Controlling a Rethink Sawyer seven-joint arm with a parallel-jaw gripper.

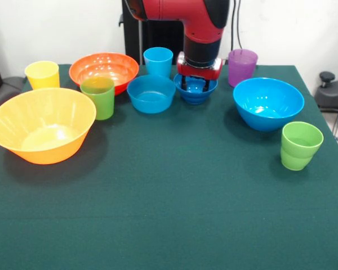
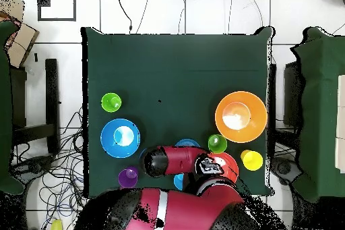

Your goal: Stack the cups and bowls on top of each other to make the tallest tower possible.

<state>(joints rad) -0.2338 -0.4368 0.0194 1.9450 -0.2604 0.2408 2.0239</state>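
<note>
On the left of the front view I see the big yellow-orange bowl (image 1: 42, 125) sitting on the green bench (image 1: 169, 214). Behind it stands the yellow cup (image 1: 43, 74). Next comes the orange-red bowl (image 1: 103, 71), and a green cup (image 1: 98, 97) stands just in front of it, near the big yellow-orange bowl.

In the middle I see the medium light blue bowl (image 1: 151, 93). The light blue cup (image 1: 158, 61) stands behind it.

Just to the right of that bowl is the small dark blue bowl (image 1: 195, 91). My end effector (image 1: 196, 84) is right over this small bowl. Its black fingers (image 1: 184, 82) reach down inside the bowl, one by the left rim and one more to the right. They look spread apart, and I see nothing held between them. The bowl sits flat on the bench.

The purple cup (image 1: 242, 66) stands behind and to the right of the end effector, a little apart from it. Then comes the big light blue bowl (image 1: 268, 103), close to the right side of the bench. The second green cup (image 1: 301, 145) stands in front of it, nearest to the camera on that side.

Every cup and bowl stands by itself. None is stacked on another. From above, the red arm (image 2: 189, 163) hides the small dark blue bowl.
</note>
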